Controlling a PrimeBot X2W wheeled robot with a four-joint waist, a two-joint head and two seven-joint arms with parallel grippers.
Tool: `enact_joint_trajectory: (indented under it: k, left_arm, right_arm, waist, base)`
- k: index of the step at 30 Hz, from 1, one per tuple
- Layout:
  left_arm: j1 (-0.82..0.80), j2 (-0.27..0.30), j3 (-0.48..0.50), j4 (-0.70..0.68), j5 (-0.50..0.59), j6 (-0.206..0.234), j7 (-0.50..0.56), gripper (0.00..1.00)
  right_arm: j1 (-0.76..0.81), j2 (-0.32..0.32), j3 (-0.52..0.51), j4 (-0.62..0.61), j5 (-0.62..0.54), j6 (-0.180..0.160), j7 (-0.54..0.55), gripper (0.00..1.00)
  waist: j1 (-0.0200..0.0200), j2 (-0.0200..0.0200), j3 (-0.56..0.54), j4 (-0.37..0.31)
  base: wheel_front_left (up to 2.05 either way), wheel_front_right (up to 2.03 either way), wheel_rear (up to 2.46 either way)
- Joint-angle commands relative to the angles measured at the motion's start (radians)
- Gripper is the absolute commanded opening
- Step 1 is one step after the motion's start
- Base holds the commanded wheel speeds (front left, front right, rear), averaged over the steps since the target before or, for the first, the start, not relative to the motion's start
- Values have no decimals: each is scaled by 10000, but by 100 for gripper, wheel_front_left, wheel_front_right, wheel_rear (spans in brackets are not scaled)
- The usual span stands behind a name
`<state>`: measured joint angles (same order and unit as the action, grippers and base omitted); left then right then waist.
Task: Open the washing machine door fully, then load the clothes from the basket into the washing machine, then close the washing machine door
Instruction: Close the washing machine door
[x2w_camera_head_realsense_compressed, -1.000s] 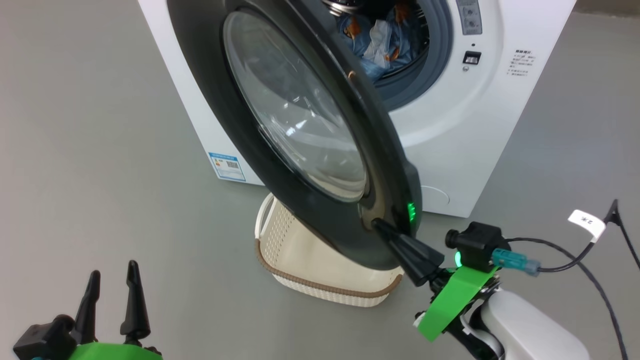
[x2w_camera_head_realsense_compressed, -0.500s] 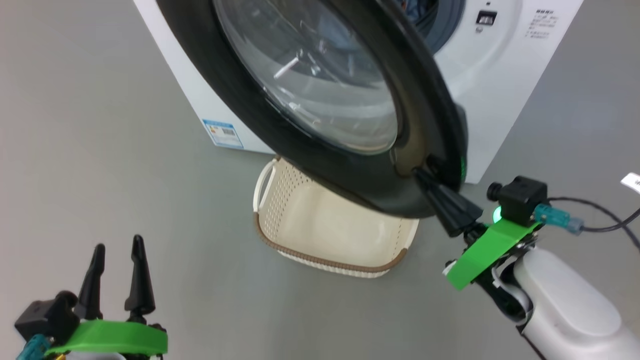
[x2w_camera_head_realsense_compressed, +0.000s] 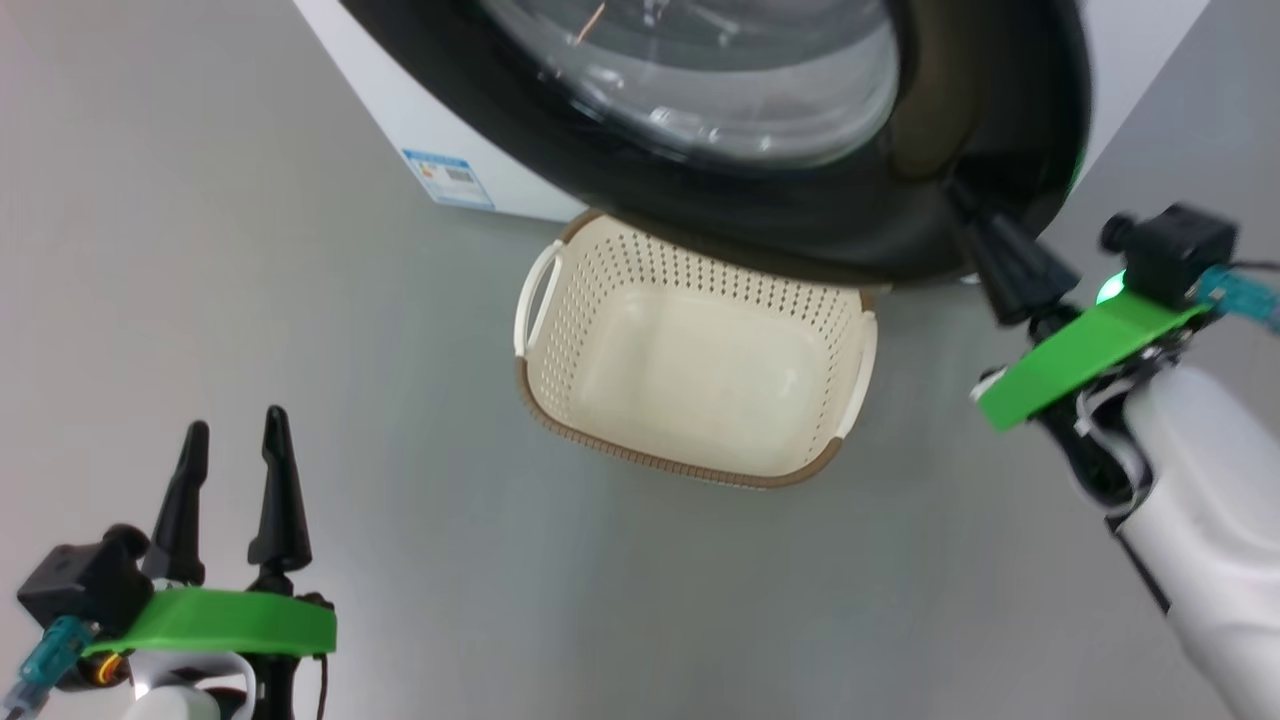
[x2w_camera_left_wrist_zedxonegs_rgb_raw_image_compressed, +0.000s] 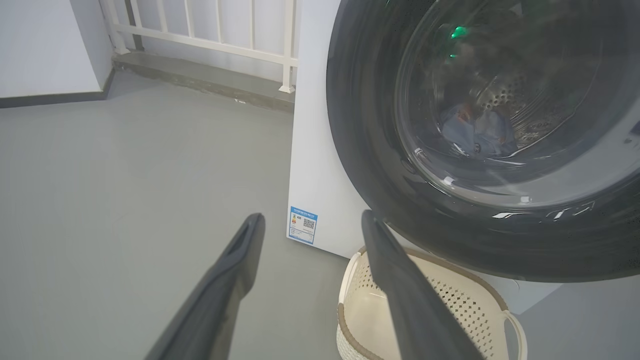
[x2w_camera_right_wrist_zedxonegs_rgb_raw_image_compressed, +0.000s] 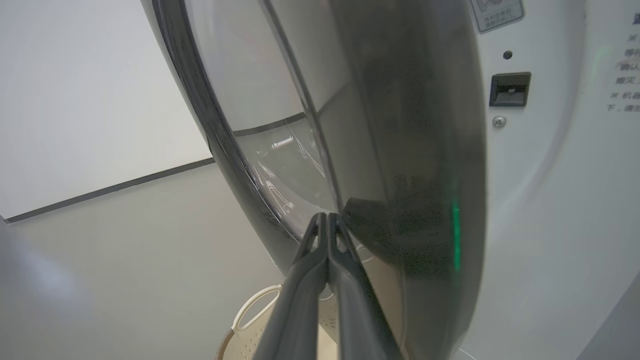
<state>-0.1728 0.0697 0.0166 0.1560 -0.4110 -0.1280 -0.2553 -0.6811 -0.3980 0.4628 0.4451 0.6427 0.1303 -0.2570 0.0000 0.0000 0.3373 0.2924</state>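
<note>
Spread two fingers (x2w_camera_head_realsense_compressed: 277, 480) of the left gripper (x2w_camera_head_realsense_compressed: 235, 422) wide, gripping nothing, well short of the one basket (x2w_camera_head_realsense_compressed: 690, 285) ahead to the right. Pinched two fingers (x2w_camera_head_realsense_compressed: 1015, 270) of the right gripper (x2w_camera_head_realsense_compressed: 962, 200) shut on nothing, tips at the black rim of the one washing machine door (x2w_camera_head_realsense_compressed: 820, 245), past the basket's far right corner. Glimpsed, beyond the basket, bluish clothes (x2w_camera_left_wrist_zedxonegs_rgb_raw_image_compressed: 475, 132) through the glass inside the one washing machine (x2w_camera_left_wrist_zedxonegs_rgb_raw_image_compressed: 320, 150).

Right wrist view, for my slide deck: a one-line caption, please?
Shut fingers meet the black rim of the part-open washing machine door, white washing machine behind.
</note>
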Motion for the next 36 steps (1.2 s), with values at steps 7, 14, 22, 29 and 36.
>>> enact_joint_trajectory:
  k: [7,14,22,29,36]
  left_arm:
    - [-609,330,210,-365,-206,-26,-65,100]
    - [-830,312,247,-375,-268,-26,-65,100]
    - [-961,279,182,-319,-292,-26,-65,100]
    - [-1012,296,163,-282,-281,-27,-65,100]
    - [-989,307,171,-227,-280,-27,-65,100]
  right_arm:
    - [-1523,-228,-460,561,13,4,-48,0]
    - [-2675,-146,-1138,1215,-426,4,-48,0]
    - [-3673,329,-2078,2020,-1175,4,-48,0]
    - [-3950,570,-2114,2499,-1438,4,-48,0]
    - [-3700,732,-2044,2613,-1445,4,-48,0]
  waist:
    - [0,0,1127,379]
    - [0,0,1522,468]
    - [0,0,1606,465]
    - [0,0,1534,463]
    - [0,0,1363,386]
  base:
    - [0,0,0]
    - [0,0,0]
    - [0,0,0]
    - [0,0,0]
    - [0,0,0]
